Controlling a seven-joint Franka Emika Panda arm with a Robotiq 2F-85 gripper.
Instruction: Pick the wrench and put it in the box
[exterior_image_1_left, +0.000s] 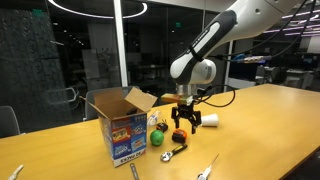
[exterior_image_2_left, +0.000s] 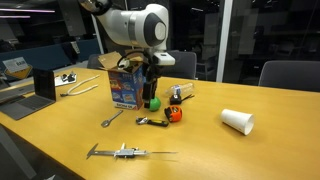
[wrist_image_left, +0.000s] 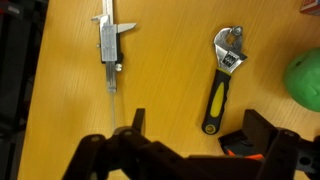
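Observation:
The wrench has a silver adjustable head and a black-and-yellow handle. It lies flat on the wooden table, also visible in both exterior views. The open cardboard box with a blue printed side stands upright near it. My gripper is open and empty, hovering above the table with the wrench's handle end between its fingers in the wrist view. Both exterior views show it pointing down, next to the box.
A steel caliper lies in front of the wrench. A green ball, a small orange-and-black object and a tipped white cup lie close by. A laptop sits at the table's end.

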